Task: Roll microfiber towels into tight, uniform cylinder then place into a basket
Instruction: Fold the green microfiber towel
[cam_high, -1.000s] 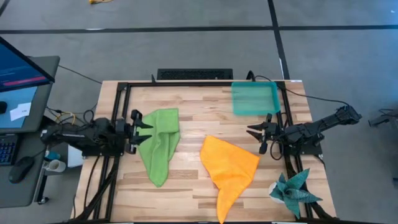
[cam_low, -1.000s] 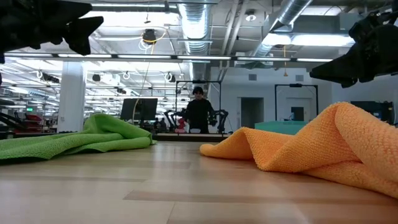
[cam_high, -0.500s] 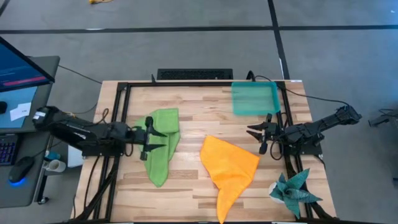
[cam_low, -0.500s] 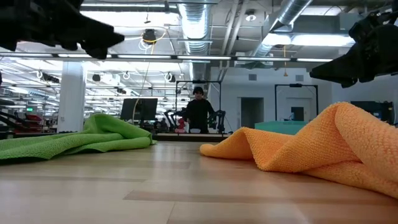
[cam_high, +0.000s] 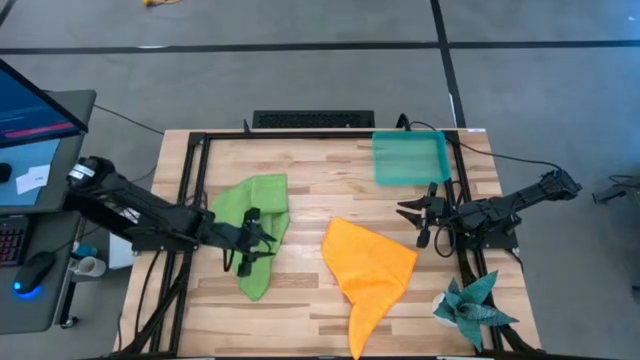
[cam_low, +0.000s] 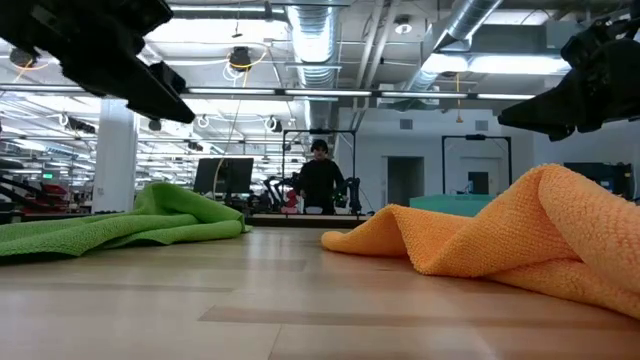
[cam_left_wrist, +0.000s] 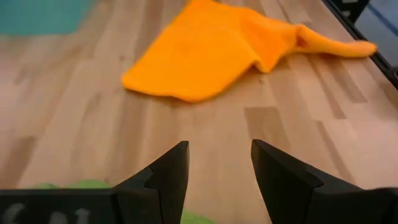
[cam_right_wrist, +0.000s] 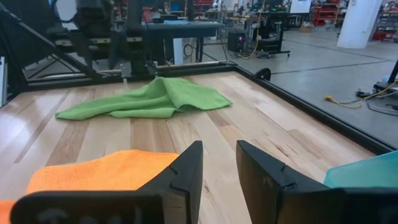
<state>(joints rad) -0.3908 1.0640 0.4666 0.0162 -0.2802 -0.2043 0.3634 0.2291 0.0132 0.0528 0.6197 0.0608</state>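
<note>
A: Lime green towel (cam_high: 255, 232) crumpled on the left half of the table (cam_high: 310, 165), one tail trailing toward the near edge. Orange towel (cam_high: 368, 268) spread loose near the middle, narrowing to a point at the near edge. Neither rolled.

B: Left end effector (cam_high: 262, 242) hovering over the green towel's middle, fingers (cam_left_wrist: 168, 177) apart, nothing between them. Bare wood and the orange towel ahead in the left wrist view.

A: And the right end effector (cam_high: 410, 212)?

B: Waiting off the orange towel's far right corner, just short of the basket (cam_high: 410, 157). Fingers (cam_right_wrist: 186, 168) parted by a narrow gap, empty.

A: Basket at the far right corner of the table, translucent teal, nothing inside. Well apart from both towels.

B: Dark teal spiky potted plant at the near right corner, beside the orange towel's tail, not touching. Black keyboard-like bar (cam_high: 313, 119) beyond the far edge. Monitor (cam_high: 35, 105) and mouse (cam_high: 35, 270) on a side desk to the left.

A: Between the two towels, only bare planks. Black frame rails (cam_high: 196, 190) along the table's sides, cables trailing off the right.

B: A person (cam_low: 320, 180) in dark clothes standing far back in the room, well clear of the table.
</note>
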